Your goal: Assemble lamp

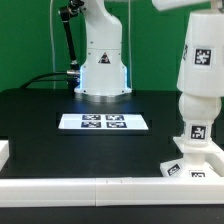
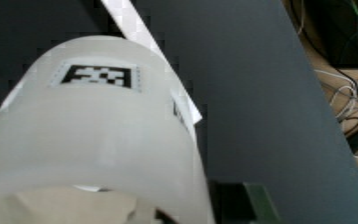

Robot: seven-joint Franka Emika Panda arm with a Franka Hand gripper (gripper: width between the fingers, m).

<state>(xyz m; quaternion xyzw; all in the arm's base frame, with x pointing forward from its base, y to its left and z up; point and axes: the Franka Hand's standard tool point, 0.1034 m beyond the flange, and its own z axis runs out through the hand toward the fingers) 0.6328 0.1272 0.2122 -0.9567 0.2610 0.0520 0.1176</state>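
The white cone-shaped lamp shade (image 1: 200, 55) with a square tag stands upright at the exterior view's right, its lower rim right at the top of the round bulb (image 1: 197, 105). The bulb stands with its tagged neck in the low blocky lamp base (image 1: 193, 162) at the front right. The arm comes down onto the shade from the top edge; the gripper itself is cut off there. In the wrist view the shade (image 2: 96, 130) fills the space between the jaws of my gripper (image 2: 140, 205), which is shut on it; one dark finger (image 2: 243, 203) shows beside it.
The marker board (image 1: 104, 122) lies flat mid-table on the black surface. The robot's white pedestal (image 1: 103, 70) stands behind it. A white rail (image 1: 90, 186) runs along the front edge, and a short white block (image 1: 4, 152) sits at the left.
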